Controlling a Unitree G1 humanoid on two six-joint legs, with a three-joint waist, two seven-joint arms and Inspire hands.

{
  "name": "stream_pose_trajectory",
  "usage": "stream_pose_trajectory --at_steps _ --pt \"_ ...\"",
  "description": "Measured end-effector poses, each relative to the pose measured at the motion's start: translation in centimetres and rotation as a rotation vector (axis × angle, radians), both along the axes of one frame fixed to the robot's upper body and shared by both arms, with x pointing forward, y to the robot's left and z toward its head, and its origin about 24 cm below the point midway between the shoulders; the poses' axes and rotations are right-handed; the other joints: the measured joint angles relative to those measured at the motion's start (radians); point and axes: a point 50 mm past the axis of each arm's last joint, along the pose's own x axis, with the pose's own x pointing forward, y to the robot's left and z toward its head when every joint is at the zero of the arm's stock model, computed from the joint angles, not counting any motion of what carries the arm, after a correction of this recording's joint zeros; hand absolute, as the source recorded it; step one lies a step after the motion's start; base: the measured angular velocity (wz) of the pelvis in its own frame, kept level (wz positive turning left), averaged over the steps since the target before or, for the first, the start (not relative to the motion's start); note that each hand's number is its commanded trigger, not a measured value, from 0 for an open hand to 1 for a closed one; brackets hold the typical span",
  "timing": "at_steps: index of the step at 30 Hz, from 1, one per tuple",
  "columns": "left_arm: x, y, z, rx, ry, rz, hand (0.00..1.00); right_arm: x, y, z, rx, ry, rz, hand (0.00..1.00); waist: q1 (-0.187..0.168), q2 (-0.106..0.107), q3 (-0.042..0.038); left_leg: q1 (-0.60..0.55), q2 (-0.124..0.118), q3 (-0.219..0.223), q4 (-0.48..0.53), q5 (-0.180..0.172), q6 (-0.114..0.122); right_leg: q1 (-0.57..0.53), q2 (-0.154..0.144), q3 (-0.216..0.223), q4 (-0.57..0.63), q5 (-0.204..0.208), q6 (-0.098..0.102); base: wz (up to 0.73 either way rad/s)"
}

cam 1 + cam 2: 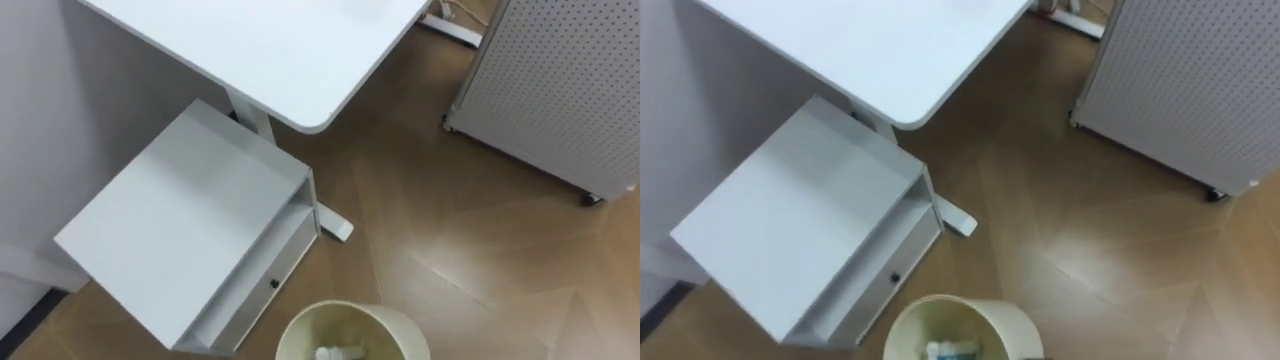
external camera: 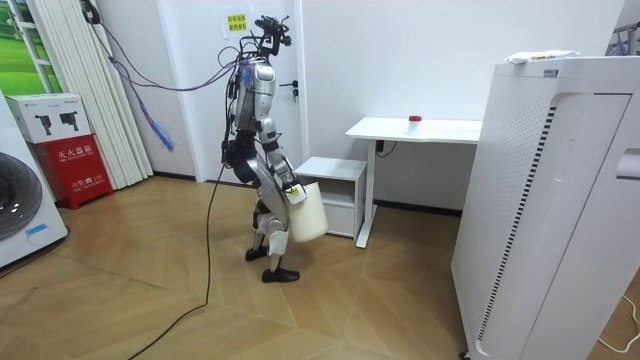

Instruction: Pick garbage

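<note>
Nearest us, the cream bin (image 1: 350, 322) holds white garbage (image 1: 338, 352); our right hand (image 2: 291, 194) seems to carry it, but we cannot tell its grip. A tilt could spill it.

The pale bin (image 1: 352, 308) is cut by the eye views' lower edge, leaving just its far rim and part of the inside. A white item (image 1: 331, 352) lying in it is half out of frame and too blurred to identify. The desk (image 1: 290, 50) and the perforated panel (image 1: 560, 90) run off the top and right edges. In the room view, the right hand (image 2: 293, 194) at the bin is too small to read, as is a red object (image 2: 414, 119) on the desk.
</note>
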Motion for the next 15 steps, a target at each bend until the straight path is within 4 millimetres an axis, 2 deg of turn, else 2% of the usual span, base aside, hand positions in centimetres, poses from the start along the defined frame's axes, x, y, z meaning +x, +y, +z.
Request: stream_pose_trajectory --at_steps 1,5,6,8,9,11,13,15 --pt "-0.1 -0.1 0.1 0.000 -0.012 -0.007 0.00 -0.3 -0.5 0.0 0.003 -0.001 -0.024 1.00 -0.001 0.007 -0.0043 0.027 0.000 0.004 -0.015 0.000 0.000 0.026 0.007 0.005 -0.017 0.004 0.005 -0.17" --pt "0.9 -0.1 1.9 -0.032 -0.147 -0.020 0.00 -1.9 -1.8 -0.2 0.021 -0.004 -0.093 1.00 -0.009 0.007 -0.0072 0.103 -0.007 0.025 -0.041 -0.003 0.004 0.085 0.010 0.017 -0.029 0.002 0.013 -0.12" --pt "1.0 0.1 2.2 -0.039 -0.170 -0.007 0.00 -2.1 -1.8 -0.2 0.028 -0.008 -0.100 1.00 -0.026 0.010 -0.0094 0.126 -0.009 0.027 -0.049 -0.003 0.004 0.106 0.011 0.019 -0.033 0.000 0.016 -0.12" --pt "1.0 0.3 2.4 -0.044 -0.184 0.003 0.00 -2.7 -2.1 -0.4 0.014 0.002 -0.097 1.00 -0.030 0.014 -0.0177 0.175 -0.008 0.043 -0.064 -0.007 0.005 0.146 0.017 0.026 -0.047 0.000 0.020 -0.21" --pt "0.9 0.4 2.4 -0.049 -0.188 0.013 0.00 -2.9 -2.2 -0.4 0.013 0.007 -0.093 1.00 -0.027 0.013 -0.0187 0.197 -0.007 0.052 -0.073 -0.010 0.004 0.160 0.018 0.026 -0.048 -0.001 0.021 -0.45" --pt "0.1 1.4 2.3 -0.063 -0.200 0.088 0.00 -3.4 -2.2 -0.5 0.004 0.013 -0.066 1.00 -0.023 0.014 -0.0350 0.272 0.003 0.094 -0.099 -0.023 -0.001 0.207 0.022 0.012 -0.060 0.000 0.020 -0.60" --pt "-0.3 2.1 2.2 -0.062 -0.200 0.134 0.00 -3.8 -2.0 -0.6 0.004 0.016 -0.050 1.00 -0.022 0.013 -0.0389 0.324 0.013 0.120 -0.112 -0.034 -0.006 0.245 0.021 -0.015 -0.062 0.001 0.015 -0.51" --pt "0.0 2.7 2.9 -0.070 -0.246 0.184 0.00 -3.9 -1.8 -0.6 0.021 0.013 -0.028 1.00 -0.021 0.001 -0.0481 0.374 0.020 0.159 -0.134 -0.036 -0.007 0.268 0.017 -0.030 -0.063 0.001 0.011 -0.45"
